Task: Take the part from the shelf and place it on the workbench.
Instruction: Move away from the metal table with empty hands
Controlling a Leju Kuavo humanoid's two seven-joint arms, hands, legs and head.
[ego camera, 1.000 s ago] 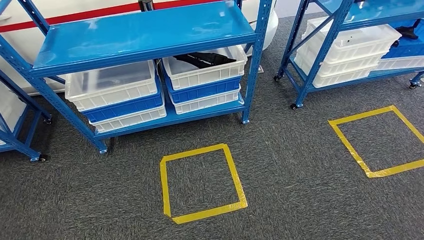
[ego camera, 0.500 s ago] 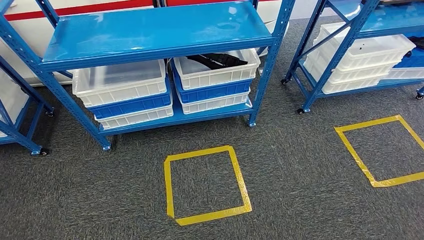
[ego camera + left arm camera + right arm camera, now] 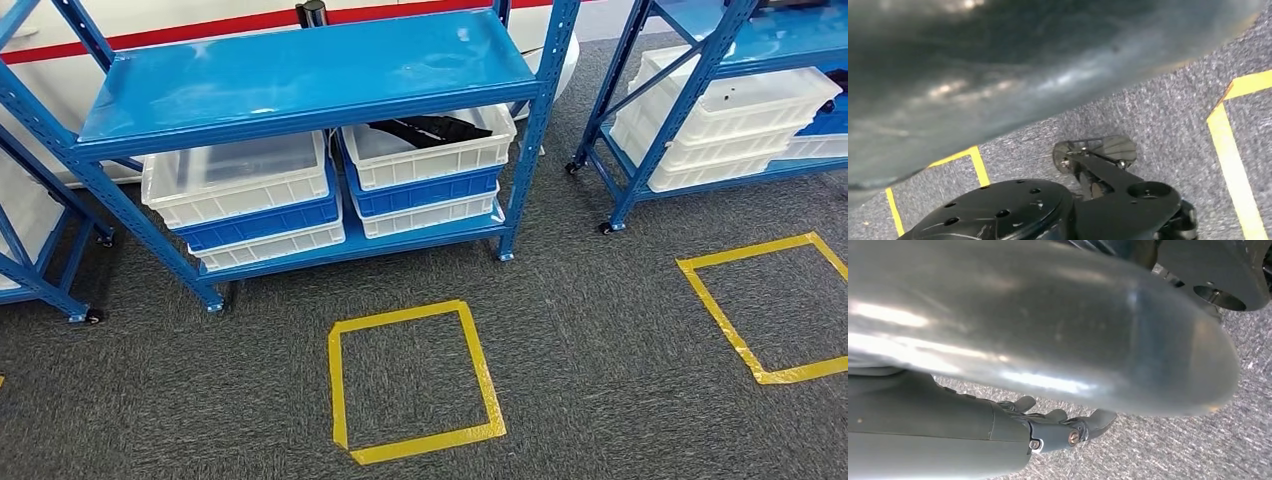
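A black part (image 3: 425, 128) lies in the top white bin (image 3: 432, 158) on the lower level of the blue shelf (image 3: 300, 70), under its upper board. That bin tops a stack of blue and white bins. In the right wrist view my right hand (image 3: 1068, 429) hangs above the grey carpet with its dark fingers (image 3: 1098, 421) stretched out and nothing in them. It is far from the shelf.
A second stack with an empty white bin (image 3: 235, 178) stands left of the part's bin. Another blue shelf (image 3: 690, 90) with white bins is at the right. Two yellow tape squares (image 3: 413, 380) (image 3: 770, 305) mark the carpet in front of the shelves.
The whole picture has shifted down and to the right, so the camera has moved. The shelves, bins and part keep their places relative to each other.
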